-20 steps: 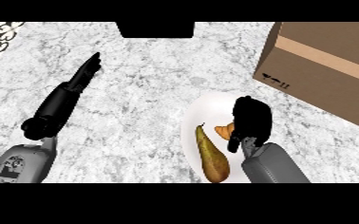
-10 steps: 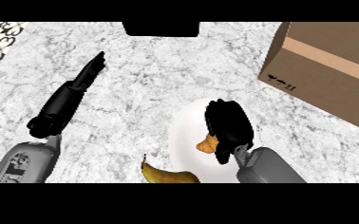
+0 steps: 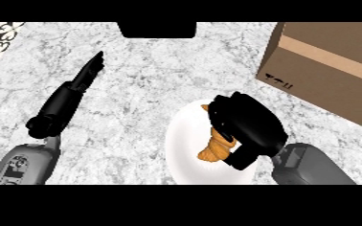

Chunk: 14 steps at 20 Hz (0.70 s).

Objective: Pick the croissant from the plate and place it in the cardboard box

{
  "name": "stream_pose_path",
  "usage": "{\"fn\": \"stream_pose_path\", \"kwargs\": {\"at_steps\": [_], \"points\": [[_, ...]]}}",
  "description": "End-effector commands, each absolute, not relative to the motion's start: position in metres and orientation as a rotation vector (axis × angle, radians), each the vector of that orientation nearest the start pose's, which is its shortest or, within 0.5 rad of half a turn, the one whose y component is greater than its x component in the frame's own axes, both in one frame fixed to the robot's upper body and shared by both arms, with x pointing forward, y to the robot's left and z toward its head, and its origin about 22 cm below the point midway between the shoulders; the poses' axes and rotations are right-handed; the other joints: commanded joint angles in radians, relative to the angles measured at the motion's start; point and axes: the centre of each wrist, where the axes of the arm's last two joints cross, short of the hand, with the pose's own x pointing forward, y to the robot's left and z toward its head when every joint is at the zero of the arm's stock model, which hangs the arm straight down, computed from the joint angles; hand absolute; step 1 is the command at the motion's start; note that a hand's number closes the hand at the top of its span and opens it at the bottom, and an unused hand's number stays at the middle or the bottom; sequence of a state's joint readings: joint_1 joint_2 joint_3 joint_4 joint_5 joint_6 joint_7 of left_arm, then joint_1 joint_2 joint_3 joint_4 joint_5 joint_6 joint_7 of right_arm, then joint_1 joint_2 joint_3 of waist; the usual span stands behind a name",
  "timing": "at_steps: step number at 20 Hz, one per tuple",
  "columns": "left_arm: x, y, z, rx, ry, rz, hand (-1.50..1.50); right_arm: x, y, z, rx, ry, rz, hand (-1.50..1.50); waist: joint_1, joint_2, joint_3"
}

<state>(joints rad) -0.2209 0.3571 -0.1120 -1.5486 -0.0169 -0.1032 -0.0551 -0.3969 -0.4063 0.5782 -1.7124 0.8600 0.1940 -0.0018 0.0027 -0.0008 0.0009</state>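
Two hands — right hand (image 3: 249, 124) curled around croissant (image 3: 216, 148) over white plate (image 3: 185, 143), left hand (image 3: 86, 73) straight-fingered, cardboard box (image 3: 322, 67) apart.

Cardboard box (image 3: 318, 67): small black handling marks printed on its side face; no words legible.
Left forearm (image 3: 21, 165): dark printed characters, partly cut off, unreadable.

The tabletop (image 3: 148, 76) is a grey-and-white marbled surface. A white plate (image 3: 185, 143) lies on it toward the near edge, and a brown cardboard box (image 3: 322, 67) stands on it beyond the plate and to the right, apart from the plate.
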Motion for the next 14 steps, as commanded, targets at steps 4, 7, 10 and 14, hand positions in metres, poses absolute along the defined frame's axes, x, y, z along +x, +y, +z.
{"fn": "stream_pose_path", "kwargs": {"at_steps": [4,7,10,14], "points": [[0.288,0.28,0.069,0.116,-1.738,-0.524,0.0,0.268,-0.176,0.179,-0.65,-1.989,1.477,1.5,-0.007,-0.002,-0.001],[0.275,0.275,0.054,0.105,-1.741,-0.517,0.0,0.267,-0.21,0.194,-0.728,-1.97,1.224,1.5,-0.015,-0.004,-0.001],[0.283,0.277,0.066,0.108,-1.735,-0.523,0.0,0.282,-0.232,0.209,-0.757,-1.918,0.99,1.5,-0.012,-0.002,-0.001],[0.291,0.264,0.071,0.099,-1.764,-0.542,0.0,0.315,-0.256,0.24,-0.851,-1.854,0.865,1.5,0.001,0.004,-0.001]]}}
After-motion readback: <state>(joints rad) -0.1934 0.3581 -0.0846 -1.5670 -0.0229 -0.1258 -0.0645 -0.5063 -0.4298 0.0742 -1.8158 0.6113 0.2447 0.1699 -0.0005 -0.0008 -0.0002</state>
